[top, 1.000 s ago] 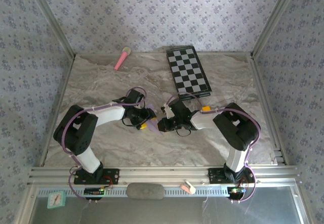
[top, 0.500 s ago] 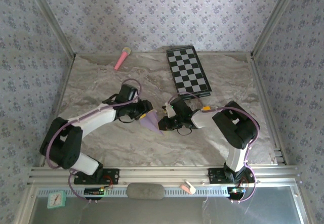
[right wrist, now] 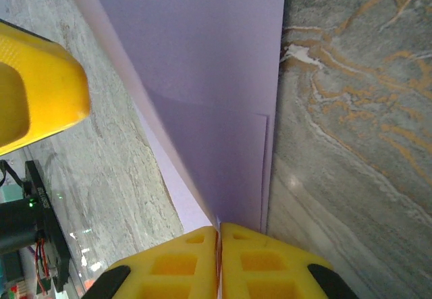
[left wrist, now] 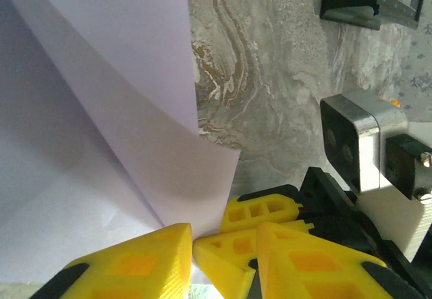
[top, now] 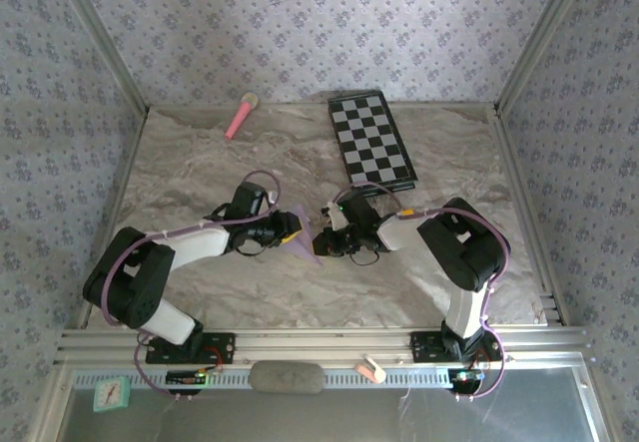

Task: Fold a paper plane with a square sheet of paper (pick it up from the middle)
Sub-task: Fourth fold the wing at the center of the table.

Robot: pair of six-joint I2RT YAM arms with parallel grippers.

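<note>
Paper (right wrist: pixel 202 76) inside pinch of right gripper (right wrist: pixel 218 233)

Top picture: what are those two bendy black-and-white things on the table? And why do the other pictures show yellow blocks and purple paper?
They are two robot arms, left and right, bolted at the near edge of the grey marbled table. The top picture comes from a camera above them. The other two come from cameras on the wrists, so the yellow blocks are fingers seen close. The right arm's fingers are pinched shut on a pale lilac folded sheet of paper. The left arm's fingers stand apart right by it. On the table also lie a black-and-white checkered board and a pink microphone-like stick.
</note>
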